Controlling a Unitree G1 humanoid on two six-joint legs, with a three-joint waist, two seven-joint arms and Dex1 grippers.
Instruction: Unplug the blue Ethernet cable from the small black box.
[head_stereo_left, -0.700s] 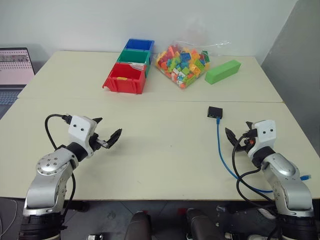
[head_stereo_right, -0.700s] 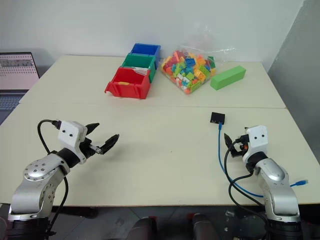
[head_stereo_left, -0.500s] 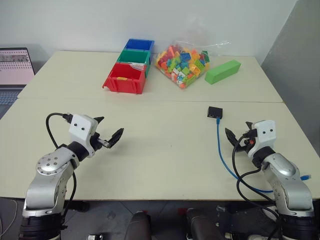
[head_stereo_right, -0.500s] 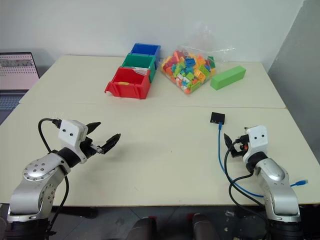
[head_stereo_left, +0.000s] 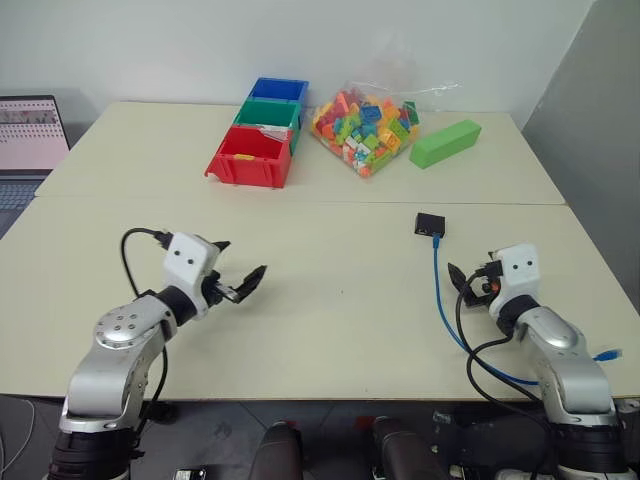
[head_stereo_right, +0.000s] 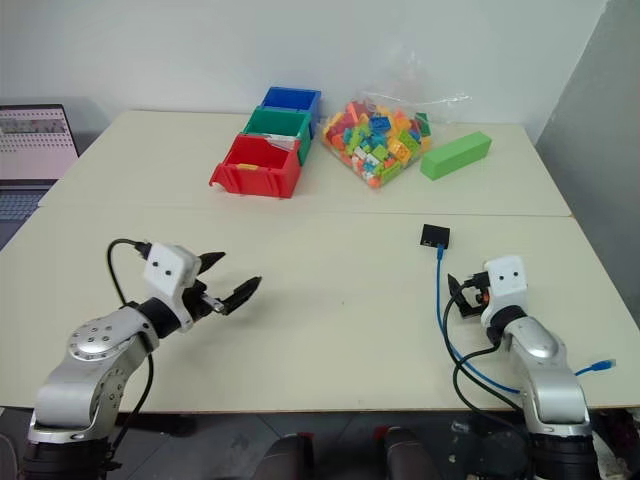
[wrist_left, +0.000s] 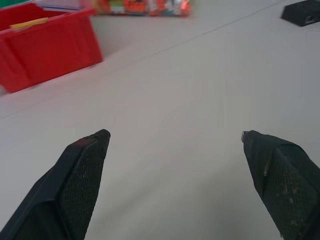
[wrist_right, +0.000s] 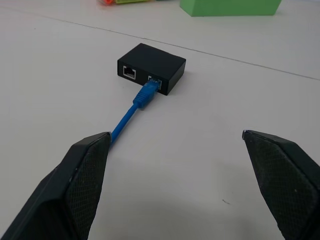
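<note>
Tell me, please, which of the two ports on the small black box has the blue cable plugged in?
On the small black box, the blue Ethernet cable sits in the port nearer the green block; the other port is empty.

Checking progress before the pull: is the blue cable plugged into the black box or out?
Plugged in: the blue cable has its plug seated in one port of the black box.

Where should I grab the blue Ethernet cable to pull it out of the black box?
Grip the blue Ethernet cable at its plug boot, right where it enters the small black box. It lies flat, running straight back toward the open right end effector, so come in along the cord from that side and pinch the boot's sides. The box probably needs holding down.
</note>
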